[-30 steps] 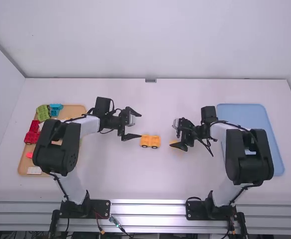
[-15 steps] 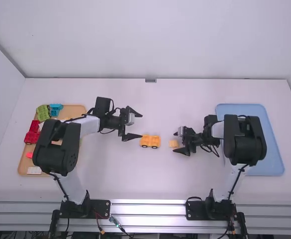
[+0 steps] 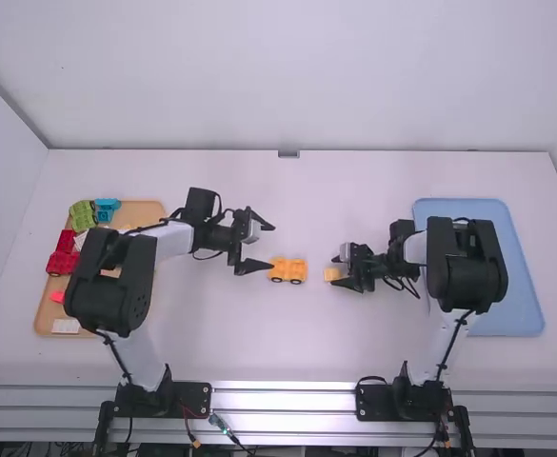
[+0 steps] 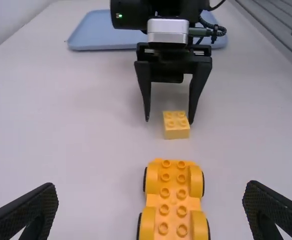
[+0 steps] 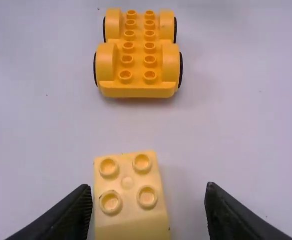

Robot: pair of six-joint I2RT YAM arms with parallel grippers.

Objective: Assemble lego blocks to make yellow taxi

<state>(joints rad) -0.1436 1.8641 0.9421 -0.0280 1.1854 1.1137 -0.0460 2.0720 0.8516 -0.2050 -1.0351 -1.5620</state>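
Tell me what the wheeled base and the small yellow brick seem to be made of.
The wheeled base looks like hard plastic with a satin finish: smooth, evenly coloured, crisp studs. The small yellow brick seems plastic too, matte to satin, with clean moulded edges and round studs.

Along the table's (image 3: pixel 297 352) left edge lies one tray (image 3: pixel 154 209), with blocks (image 3: pixel 83 215) on it; along the right edge, another tray (image 3: pixel 518 309). Between them sits the wheeled base (image 3: pixel 288 270), a loose block (image 3: pixel 331 274) to its right.

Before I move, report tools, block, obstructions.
Left tool open beside yellow wheeled base. Right tool open, small yellow block between its fingers. Block apart from base. Left tool may crowd base.
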